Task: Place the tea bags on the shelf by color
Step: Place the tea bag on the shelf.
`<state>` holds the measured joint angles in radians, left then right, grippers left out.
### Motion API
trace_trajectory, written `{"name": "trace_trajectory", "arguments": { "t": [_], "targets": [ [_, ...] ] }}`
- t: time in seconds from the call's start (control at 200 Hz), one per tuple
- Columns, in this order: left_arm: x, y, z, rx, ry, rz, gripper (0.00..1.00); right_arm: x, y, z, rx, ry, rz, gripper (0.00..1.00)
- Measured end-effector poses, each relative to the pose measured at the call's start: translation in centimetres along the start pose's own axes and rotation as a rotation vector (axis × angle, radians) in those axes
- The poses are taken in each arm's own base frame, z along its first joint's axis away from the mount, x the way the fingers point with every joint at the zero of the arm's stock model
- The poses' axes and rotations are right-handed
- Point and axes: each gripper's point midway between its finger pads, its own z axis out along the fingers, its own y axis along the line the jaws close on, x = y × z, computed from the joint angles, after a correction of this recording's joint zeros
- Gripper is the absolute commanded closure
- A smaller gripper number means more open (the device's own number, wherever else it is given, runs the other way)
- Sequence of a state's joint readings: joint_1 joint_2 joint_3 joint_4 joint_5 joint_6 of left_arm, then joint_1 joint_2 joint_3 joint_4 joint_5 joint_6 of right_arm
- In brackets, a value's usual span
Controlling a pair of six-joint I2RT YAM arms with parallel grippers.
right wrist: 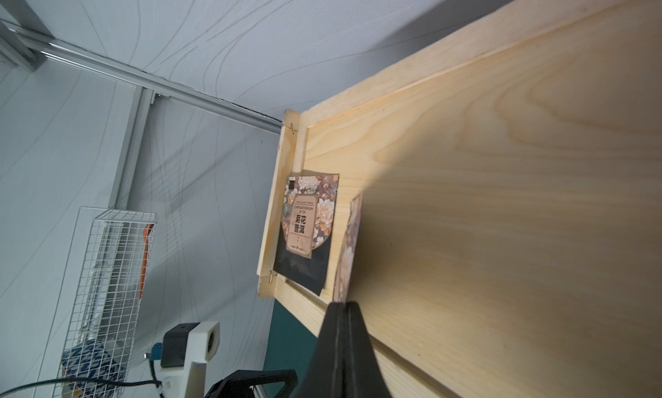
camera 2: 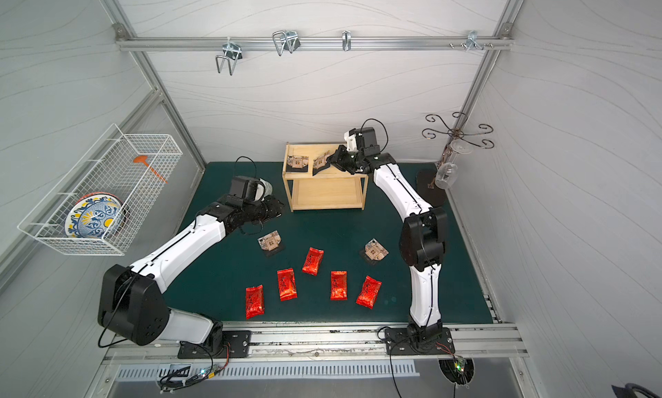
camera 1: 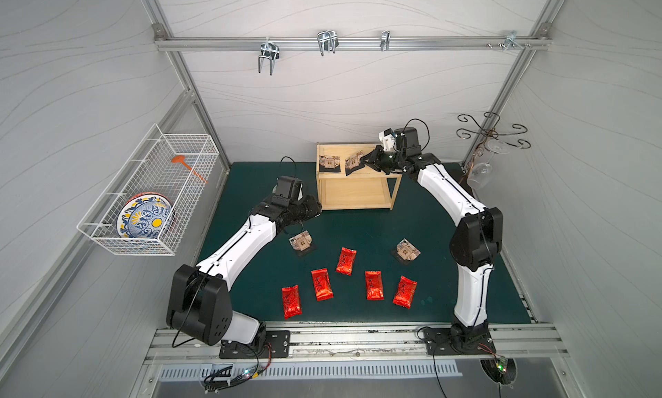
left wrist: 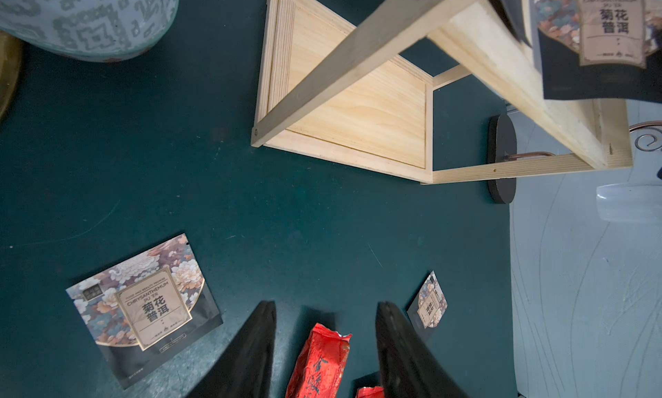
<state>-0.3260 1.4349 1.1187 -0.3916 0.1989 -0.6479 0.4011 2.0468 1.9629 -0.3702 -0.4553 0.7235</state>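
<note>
Red foil sachets (camera 1: 374, 285), five of them, lie in a row at the mat's (camera 1: 358, 228) 6 o'clock edge. Further in, one beige packet (camera 1: 300, 241) sits at 10 o'clock of the row and another (camera 1: 407, 250) at 2 o'clock. The left gripper (left wrist: 326, 305) hangs above the mat, jaws apart and empty.

At 12 o'clock stands the shelf (camera 1: 354, 194). A shelved packet (camera 1: 329, 163) lies flat at the 9 o'clock end of its top tier. The right gripper (camera 1: 367, 159) is clamped on a tilted packet (camera 1: 354, 162) just beside it.

Beige is going on the top tier. Next, likely, lay this packet flat inside the rim, then release.
</note>
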Motion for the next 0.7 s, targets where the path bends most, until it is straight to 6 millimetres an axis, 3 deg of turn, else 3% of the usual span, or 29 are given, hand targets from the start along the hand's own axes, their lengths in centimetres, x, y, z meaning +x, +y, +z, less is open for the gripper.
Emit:
{"name": "trace_trajectory", "arguments": {
  "t": [0.16,0.52,0.695],
  "targets": [
    [-0.2,0.2,0.0,-0.002,-0.003,-0.005,0.49,0.1,-1.1,0.8,0.037,0.004,0.001,1.0],
    [-0.4,0.5,-0.1,-0.003,-0.006,-0.013,0.49,-0.5,-1.4,2.0,0.044,0.005,-0.004,1.0],
    [-0.4,0.4,-0.1,0.004,-0.001,-0.017,0.49,-0.6,-0.7,1.9,0.037,0.002,-0.018,0.87]
  ]
}}
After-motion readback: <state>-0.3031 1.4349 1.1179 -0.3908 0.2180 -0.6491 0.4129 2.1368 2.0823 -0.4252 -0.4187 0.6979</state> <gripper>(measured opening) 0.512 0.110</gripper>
